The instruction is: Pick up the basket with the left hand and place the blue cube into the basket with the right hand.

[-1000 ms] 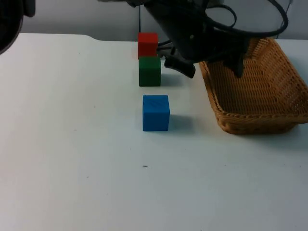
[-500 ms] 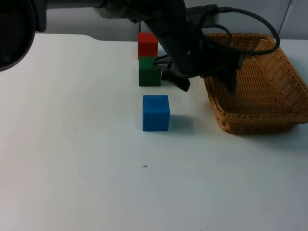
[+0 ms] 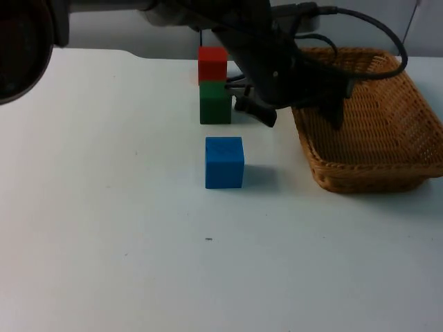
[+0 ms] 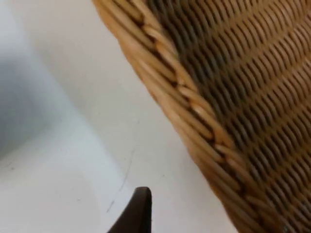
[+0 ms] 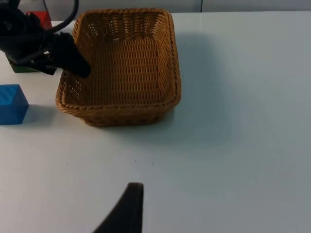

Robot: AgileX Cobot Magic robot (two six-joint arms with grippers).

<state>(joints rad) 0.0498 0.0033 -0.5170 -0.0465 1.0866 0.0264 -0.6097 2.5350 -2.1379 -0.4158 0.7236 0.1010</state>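
On the left of the white table [image 3: 104,228] the surface runs bare toward the grey partition wall [image 3: 124,31]. Moving in, there's the blue cube [image 3: 224,162], sitting flat on the table by itself, well in front of two other blocks. Behind it stands the green cube [image 3: 215,102], and right behind that the red cube [image 3: 212,63], the two in a line toward the wall, so close I can't say whether they touch.

Now the action: the left arm reaches across from the upper left, and the left gripper [image 3: 299,115] is down at the near-left wall of the wicker basket [image 3: 387,149]. Its jaws are spread, one finger [image 3: 256,111] outside the rim just beside the green cube, the other finger [image 3: 333,109] inside the basket, the woven wall between them. Nothing is clamped. In the left wrist view the braided rim [image 4: 194,116] runs diagonally close past one black fingertip [image 4: 136,211], with table showing on the outer side.

Further right, the basket rests on the table, open side up, nothing inside. The right wrist view looks across at the basket [image 5: 121,68], with the left gripper [image 5: 68,58] at its side wall and the blue cube [image 5: 12,103] at the picture's left edge. The right arm waits, its gripper [image 5: 129,206] high over bare table; I cannot tell how its fingers stand.
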